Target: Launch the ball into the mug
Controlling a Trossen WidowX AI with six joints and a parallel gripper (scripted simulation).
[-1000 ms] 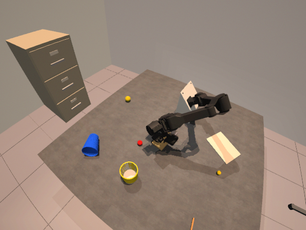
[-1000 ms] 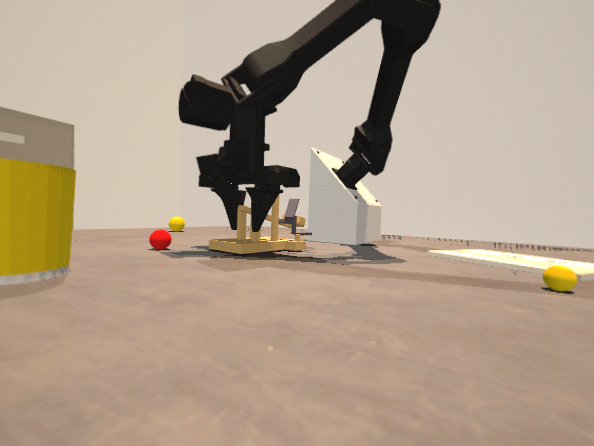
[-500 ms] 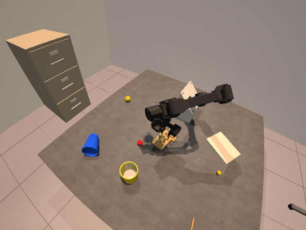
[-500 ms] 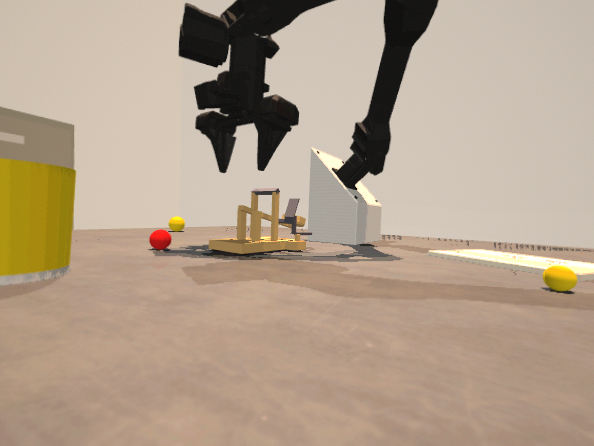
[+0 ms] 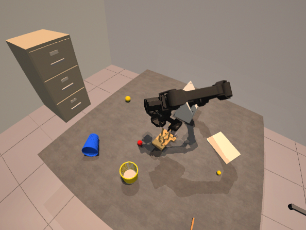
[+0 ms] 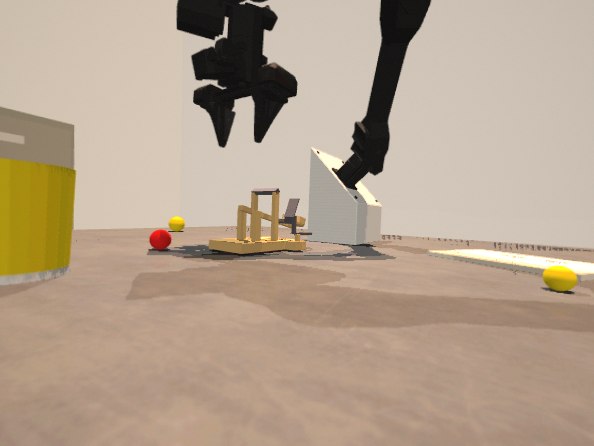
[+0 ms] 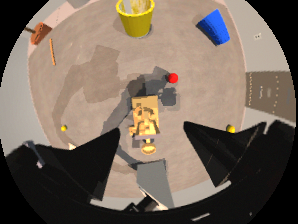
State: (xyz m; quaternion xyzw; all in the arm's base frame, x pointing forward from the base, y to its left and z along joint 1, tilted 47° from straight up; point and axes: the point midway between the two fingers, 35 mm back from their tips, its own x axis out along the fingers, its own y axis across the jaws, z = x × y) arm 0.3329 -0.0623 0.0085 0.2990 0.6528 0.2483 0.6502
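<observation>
With the pincer (image 5: 168,131) (image 6: 240,144) (image 7: 152,128) spread above the surface's middle, descending off-centre could knock the catapult (image 5: 163,142) (image 6: 257,245) (image 7: 145,103) askew from the yellow mug (image 5: 129,179) (image 6: 37,220) (image 7: 136,23).

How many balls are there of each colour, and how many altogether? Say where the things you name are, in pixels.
Red balls: 1 (image 5: 139,143) (image 6: 160,239) (image 7: 173,78)
Yellow balls: 2, one beyond the catapult (image 5: 128,98) (image 6: 176,223) (image 7: 231,129), one beside the flat board (image 5: 218,173) (image 6: 560,278) (image 7: 64,128)
Total: 3
</observation>
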